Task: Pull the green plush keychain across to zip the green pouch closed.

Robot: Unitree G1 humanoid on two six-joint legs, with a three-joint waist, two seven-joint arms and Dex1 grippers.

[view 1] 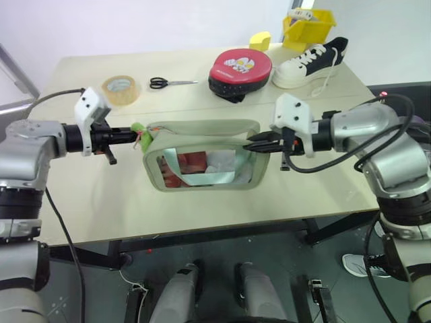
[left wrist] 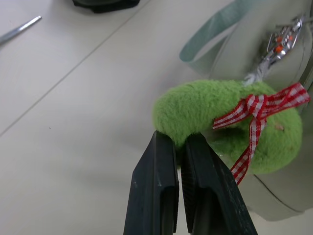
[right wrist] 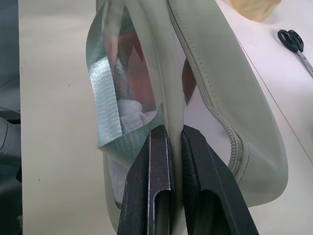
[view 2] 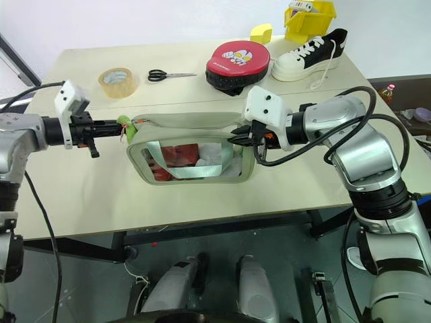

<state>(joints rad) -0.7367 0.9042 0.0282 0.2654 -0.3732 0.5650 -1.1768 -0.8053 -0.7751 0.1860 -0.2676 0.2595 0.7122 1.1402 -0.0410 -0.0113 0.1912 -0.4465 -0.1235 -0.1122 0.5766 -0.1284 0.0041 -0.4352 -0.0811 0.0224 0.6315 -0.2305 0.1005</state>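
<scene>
Left gripper (left wrist: 178, 147) is almost shut, empty, against the near edge of the green plush keychain (left wrist: 230, 122), which sits right at its fingertips at the pouch's left end, red checked ribbon (left wrist: 254, 110) tied across the plush and a metal clasp just beyond it. Right gripper (right wrist: 173, 142) is pinched shut on the right-end edge of the green pouch (view 1: 202, 161); the pouch stretches away from its fingertips toward the left gripper, between both grippers on the table (view 1: 101, 202), zipper (right wrist: 215, 98) running along its top beside the right fingers.
</scene>
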